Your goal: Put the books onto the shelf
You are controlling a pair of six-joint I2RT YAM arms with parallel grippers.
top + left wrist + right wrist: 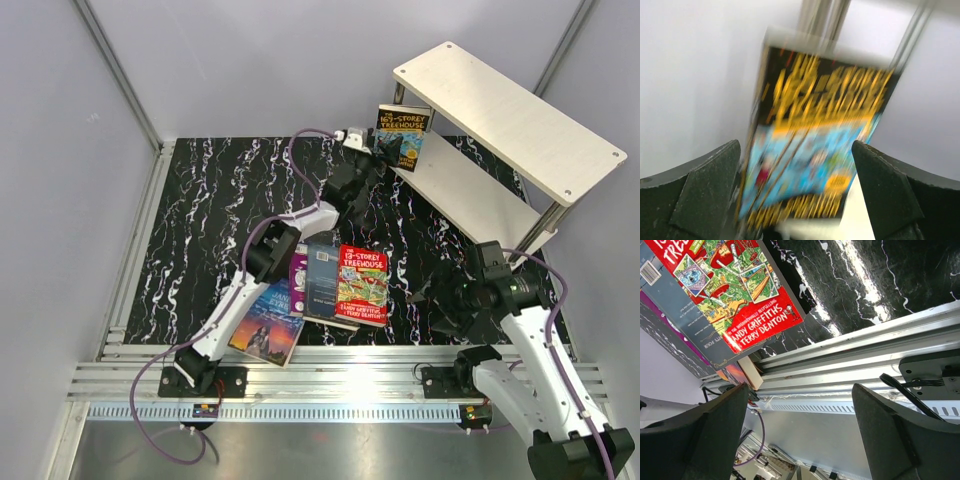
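Top view, shelf: blue-yellow Treehouse (403, 135) stands upright at the left end of the lower board of the shelf (510, 120); what props it I cannot tell
Top view, table (220, 200): red Treehouse (361, 285), grey-blue book (322, 280), purple book (298, 272) and Jane Eyre (268, 325) lie overlapped near the front rail (330, 375)
Handling: thin, light paperbacks, glossy and bendy, I'd judge; best pinched across an overhanging edge near the spine
Left wrist view: left gripper (796, 150) spread wide around the blurred blue-yellow cover; fingers (705, 195) look clear of it; gripping nothing
Right wrist view: right gripper (800, 395) wide apart and empty; it hovers by the red Treehouse's lower corner; touching nothing
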